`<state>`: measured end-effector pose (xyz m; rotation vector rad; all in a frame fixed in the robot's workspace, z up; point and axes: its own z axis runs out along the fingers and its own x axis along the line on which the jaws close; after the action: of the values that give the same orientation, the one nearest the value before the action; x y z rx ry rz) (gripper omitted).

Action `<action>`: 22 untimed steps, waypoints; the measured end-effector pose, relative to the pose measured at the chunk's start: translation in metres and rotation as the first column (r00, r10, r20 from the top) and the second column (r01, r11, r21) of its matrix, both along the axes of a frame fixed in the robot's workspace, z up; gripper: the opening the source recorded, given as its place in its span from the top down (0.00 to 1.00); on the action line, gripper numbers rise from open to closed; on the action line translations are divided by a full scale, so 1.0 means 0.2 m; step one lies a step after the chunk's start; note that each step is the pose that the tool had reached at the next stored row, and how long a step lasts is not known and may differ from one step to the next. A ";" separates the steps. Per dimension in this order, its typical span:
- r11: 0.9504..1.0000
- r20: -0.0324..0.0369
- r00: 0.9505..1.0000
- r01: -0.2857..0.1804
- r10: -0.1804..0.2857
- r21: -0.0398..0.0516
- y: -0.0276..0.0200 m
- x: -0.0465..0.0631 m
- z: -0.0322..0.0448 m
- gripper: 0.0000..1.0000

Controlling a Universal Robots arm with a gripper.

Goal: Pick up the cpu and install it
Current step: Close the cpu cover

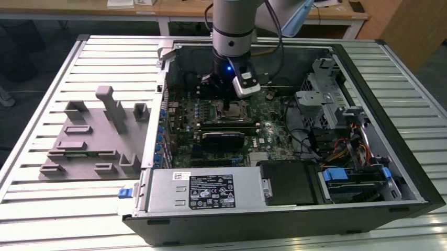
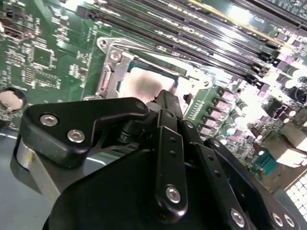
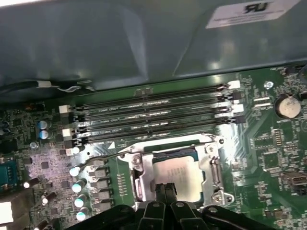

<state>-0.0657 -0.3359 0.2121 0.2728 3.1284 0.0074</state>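
Note:
The cpu (image 3: 181,173) is a flat square chip with a silvery top, lying flat in the motherboard socket with the metal socket frame (image 3: 214,165) around it. In the second wrist view the cpu (image 2: 143,84) shows just past the fingertips. My gripper (image 3: 165,188) hangs directly over the chip's near edge, its two black fingers (image 2: 169,108) pressed together with nothing visible between them. In the exterior view the gripper (image 1: 229,98) reaches down into the open computer case above the socket (image 1: 231,110).
Several memory slots (image 3: 153,115) run beside the socket. A black heatsink block (image 1: 223,138) lies near it, with the power supply (image 1: 202,191) in front. A drive cage and cables (image 1: 328,110) sit at the exterior view's right. A grey fixture tray (image 1: 91,141) rests outside the case.

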 end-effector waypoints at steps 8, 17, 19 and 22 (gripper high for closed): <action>1.000 0.000 1.000 0.000 0.000 0.003 0.000 -0.04 -0.027 0.89; 1.000 0.000 1.000 0.000 0.000 0.009 0.000 -0.06 -0.049 0.89; 1.000 0.000 1.000 0.000 0.000 0.010 -0.001 -0.07 -0.051 0.89; 1.000 0.000 1.000 0.000 0.000 0.010 -0.001 -0.07 -0.057 0.89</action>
<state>-0.0798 -0.3360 0.2006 0.2725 3.1291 0.0225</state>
